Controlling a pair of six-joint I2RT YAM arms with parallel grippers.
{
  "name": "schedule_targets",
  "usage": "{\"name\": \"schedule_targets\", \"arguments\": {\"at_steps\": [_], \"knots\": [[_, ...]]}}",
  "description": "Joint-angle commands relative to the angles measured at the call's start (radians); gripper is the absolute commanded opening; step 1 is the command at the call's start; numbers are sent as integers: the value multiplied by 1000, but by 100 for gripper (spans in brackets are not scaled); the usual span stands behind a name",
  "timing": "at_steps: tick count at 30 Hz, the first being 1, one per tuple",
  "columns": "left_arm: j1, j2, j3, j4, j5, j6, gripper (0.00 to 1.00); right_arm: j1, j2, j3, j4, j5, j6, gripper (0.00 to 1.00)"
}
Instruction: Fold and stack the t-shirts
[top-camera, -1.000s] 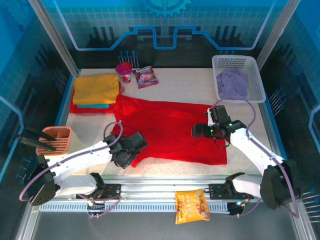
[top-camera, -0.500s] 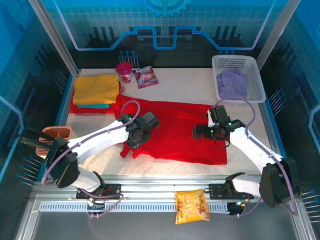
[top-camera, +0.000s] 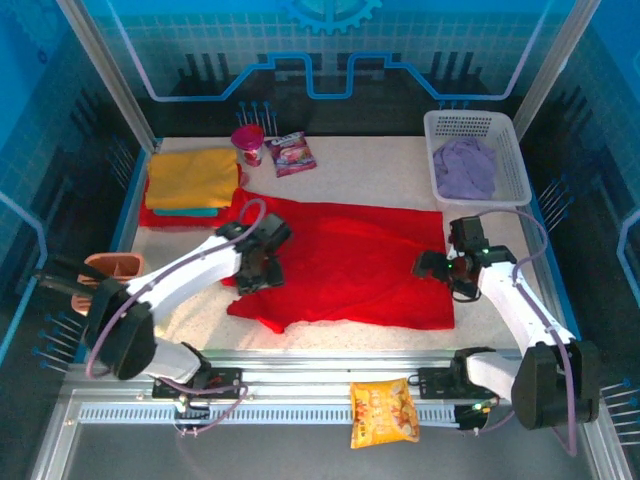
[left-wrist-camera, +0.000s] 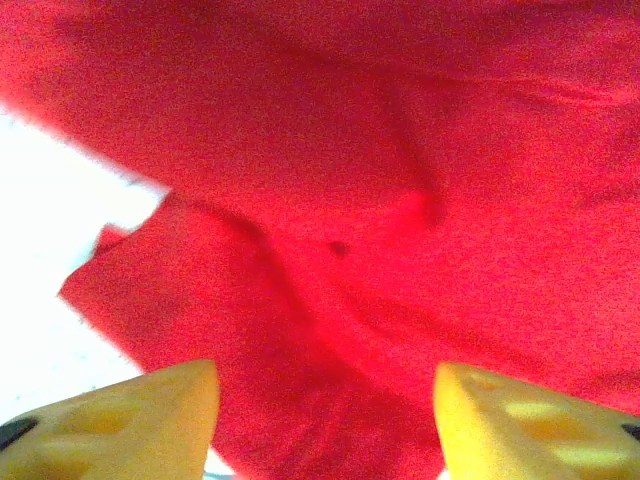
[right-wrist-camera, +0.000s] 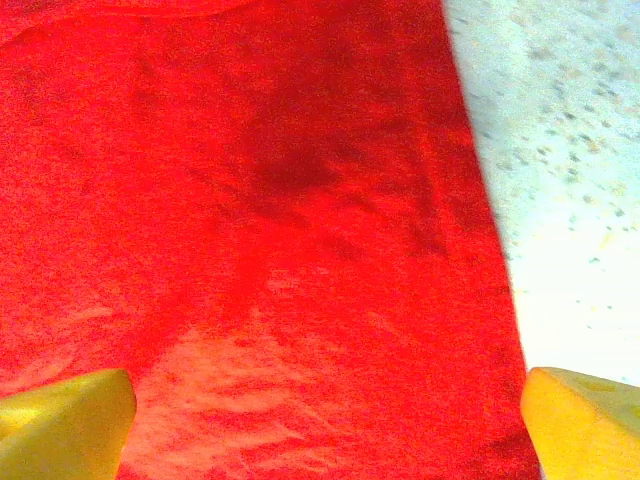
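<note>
Progress, how is it looking?

— Partly done, I'd say. A mustard yellow t-shirt (top-camera: 190, 175) is lying folded on a teal t-shirt (top-camera: 192, 211) at the far left of the table (top-camera: 380, 165). Red cloth is showing under that pile, though I cannot tell whether it is a separate shirt.

And what is waiting?

— The red t-shirt (top-camera: 350, 265) is lying spread across the middle, unfolded apart from a turned-in flap at its near left corner. The lilac t-shirt (top-camera: 465, 165) is sitting crumpled in the white basket (top-camera: 517, 165) at the far right.

Which way is the red one running?

— Its long axis is going left to right across the table. The straight edge on the right is looking like the hem, so the neck is probably pointing left.

What are the grippers doing?

— The left gripper (top-camera: 250, 275) is hovering over the shirt's left end, its fingers (left-wrist-camera: 150, 410) standing apart with nothing between them. The right gripper (top-camera: 432, 266) is hanging over the right edge, its fingers (right-wrist-camera: 60, 420) spread wide, gripping nothing.
</note>
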Motion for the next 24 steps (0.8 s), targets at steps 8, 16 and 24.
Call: {"name": "schedule_targets", "arguments": {"at_steps": [8, 16, 24], "knots": [[50, -465, -251, -62, 49, -391, 89, -97, -46, -84, -27, -62, 83, 100], [72, -540, -432, 105, 65, -630, 80, -105, -79, -129, -64, -32, 101, 100], [88, -373, -451, 241, 59, -658, 72, -111, -77, -196, -46, -91, 151, 100]]}}
